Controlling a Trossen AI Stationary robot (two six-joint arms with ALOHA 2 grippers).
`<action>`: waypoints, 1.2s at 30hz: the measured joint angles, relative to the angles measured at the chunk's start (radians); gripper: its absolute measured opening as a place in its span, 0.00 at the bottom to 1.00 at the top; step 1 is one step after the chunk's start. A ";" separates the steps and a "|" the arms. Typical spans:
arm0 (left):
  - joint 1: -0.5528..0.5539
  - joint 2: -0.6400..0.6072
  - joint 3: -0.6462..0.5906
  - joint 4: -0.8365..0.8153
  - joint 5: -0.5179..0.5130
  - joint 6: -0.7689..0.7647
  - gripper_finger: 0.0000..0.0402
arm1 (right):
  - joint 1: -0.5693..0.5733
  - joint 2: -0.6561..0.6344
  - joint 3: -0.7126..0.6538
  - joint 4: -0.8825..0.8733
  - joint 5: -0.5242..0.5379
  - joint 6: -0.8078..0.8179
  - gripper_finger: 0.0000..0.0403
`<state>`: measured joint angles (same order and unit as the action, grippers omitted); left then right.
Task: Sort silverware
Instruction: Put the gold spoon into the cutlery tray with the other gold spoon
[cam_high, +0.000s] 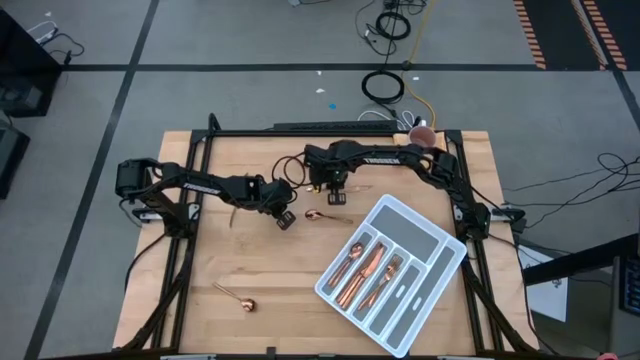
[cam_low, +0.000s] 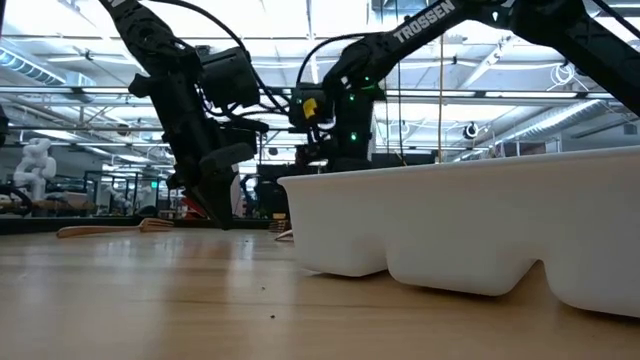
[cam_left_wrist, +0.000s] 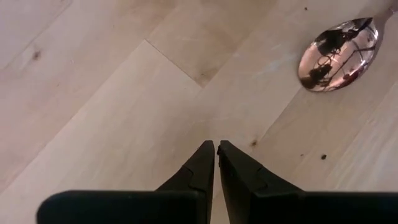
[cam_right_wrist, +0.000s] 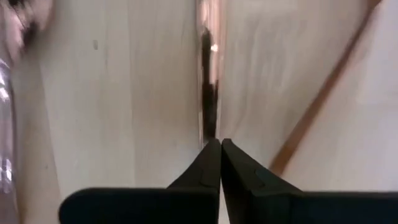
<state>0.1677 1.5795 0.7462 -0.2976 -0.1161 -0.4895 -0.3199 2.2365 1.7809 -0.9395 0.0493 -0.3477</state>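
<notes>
My right gripper (cam_high: 335, 194) stands over the table's far middle, pointing down, shut with nothing between its fingers, over a thin copper piece of silverware (cam_right_wrist: 206, 74). My left gripper (cam_high: 283, 219) is shut with nothing between its fingers (cam_left_wrist: 216, 152), just left of a copper spoon (cam_high: 318, 215) that lies flat on the wood; the spoon's bowl (cam_left_wrist: 339, 53) shows in the left wrist view. Another spoon (cam_high: 236, 297) lies near the front left. Several copper pieces (cam_high: 362, 270) lie in the left compartments of the grey-white tray (cam_high: 430, 240). My right gripper holds its two closed fingertips over one end of a thin copper piece (cam_right_wrist: 209, 127) on the wood, coming from above and pointing down. The piece shows edge-on and runs straight away from the fingertips. Which kind of piece it is, I cannot tell.
The tray (cam_low: 470, 225) lies slanted at the table's right front and fills the right of the low view. A thin piece (cam_high: 232, 215) lies left of my left gripper. A pink object (cam_high: 421, 133) sits at the far edge. Bare wood lies at the front middle.
</notes>
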 joint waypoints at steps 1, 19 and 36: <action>0.000 0.000 0.000 0.000 -0.003 0.000 0.08 | 0.000 -0.001 0.009 -0.004 0.000 -0.001 0.01; 0.034 0.021 0.000 0.378 0.005 0.158 0.08 | -0.076 -0.006 -0.007 -0.186 -0.161 -0.029 0.39; 0.145 0.209 0.001 0.522 0.160 0.175 0.01 | -0.165 -0.123 -0.008 -0.168 -0.197 -0.093 0.39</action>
<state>0.3122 1.7882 0.7470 0.2245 0.0444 -0.3149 -0.4848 2.1139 1.7725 -1.1070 -0.1482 -0.4407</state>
